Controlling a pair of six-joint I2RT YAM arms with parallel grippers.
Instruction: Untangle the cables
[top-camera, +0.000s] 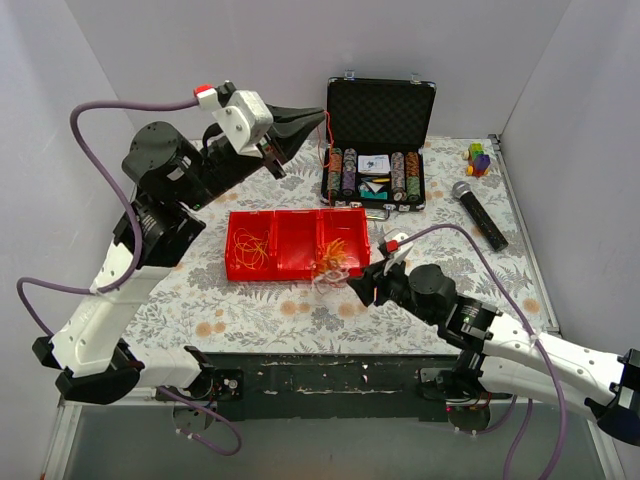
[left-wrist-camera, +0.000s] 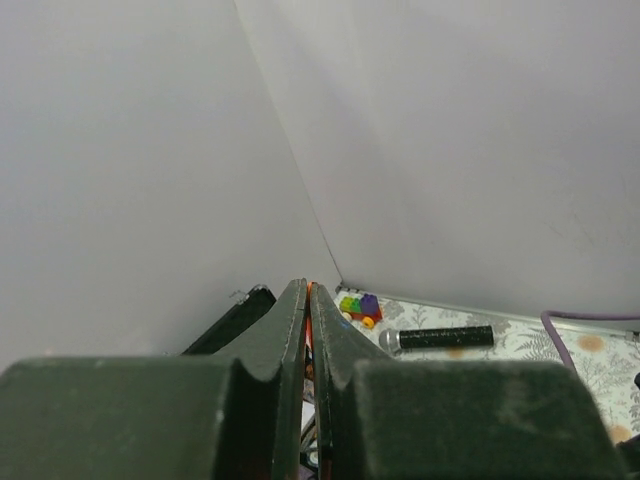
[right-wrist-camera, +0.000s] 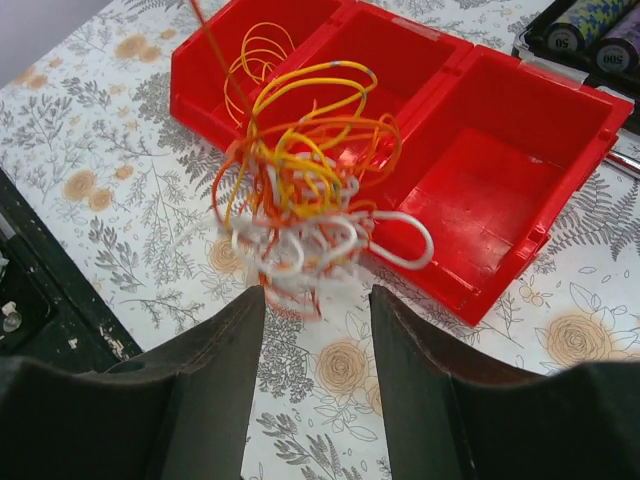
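The cables (top-camera: 335, 262) form a clump of orange, yellow and white loops at the front edge of the red tray's (top-camera: 297, 271) right compartment; the clump also shows in the right wrist view (right-wrist-camera: 300, 190). My left gripper (top-camera: 318, 118) is raised high over the back of the table, shut on one thin orange strand (left-wrist-camera: 309, 296) that runs down towards the clump (top-camera: 323, 165). My right gripper (top-camera: 362, 285) is open and empty, low, just to the right of the clump; in its own view (right-wrist-camera: 315, 297) the clump's lowest loops hang between its fingertips. A loose yellow cable (top-camera: 252, 250) lies in the tray's left compartment.
An open black poker-chip case (top-camera: 380, 140) stands behind the tray. A black microphone (top-camera: 480, 213) lies at the right, and coloured toy blocks (top-camera: 480, 158) sit in the back right corner. White walls close in three sides.
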